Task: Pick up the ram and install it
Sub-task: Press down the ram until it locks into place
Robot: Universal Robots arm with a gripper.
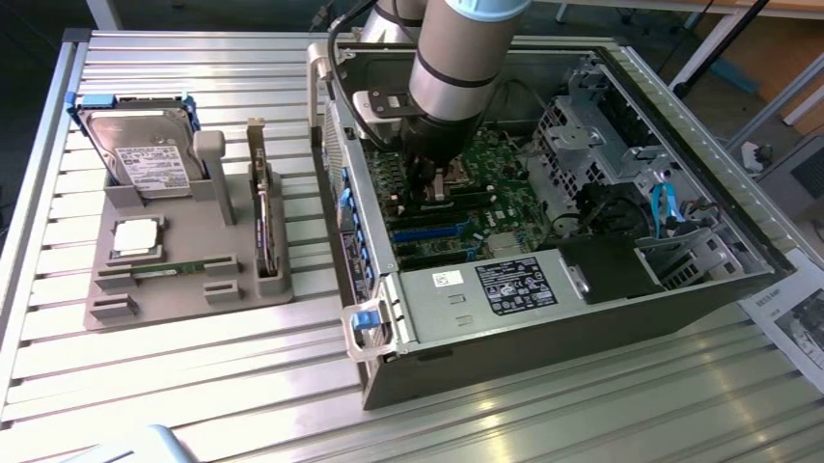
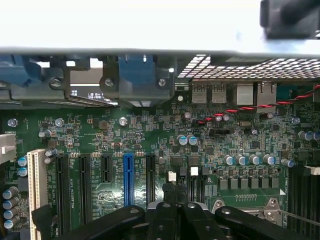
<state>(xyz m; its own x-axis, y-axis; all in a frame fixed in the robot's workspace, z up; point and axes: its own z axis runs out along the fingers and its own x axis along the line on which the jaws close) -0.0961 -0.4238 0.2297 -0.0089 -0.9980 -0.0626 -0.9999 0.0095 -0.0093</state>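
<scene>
**Ram pick-up: gripper position and approach**

**Status.** My gripper (image 1: 431, 188) hangs low inside the open computer case (image 1: 515, 328), just above the motherboard (image 1: 496, 164). In the wrist view my fingers (image 2: 165, 215) are clenched together, and I can make out no green board between them. Another ram (image 1: 174, 269) appears as a thin green strip lying lengthwise in a slot of the grey fixture (image 1: 193, 299), outside the case and well apart from my gripper. I judge the pick-up done.

**Doing this step well.**
1. Clear the case vertically. The side walls and the cables stand close around my wrist, so any sideways travel belongs above the rim.
2. Part the fingers before descending on the ram, because clenched tips would strike its top edge.
3. Align the jaws across the stick's thin faces, near mid-length, so that it hangs level.
4. Mind the neighbours. The expansion card (image 1: 261, 227) stands upright just beside the ram holders, and the processor chip (image 1: 137, 238) lies close behind.
5. Lift straight out of the slot without twisting.
</scene>
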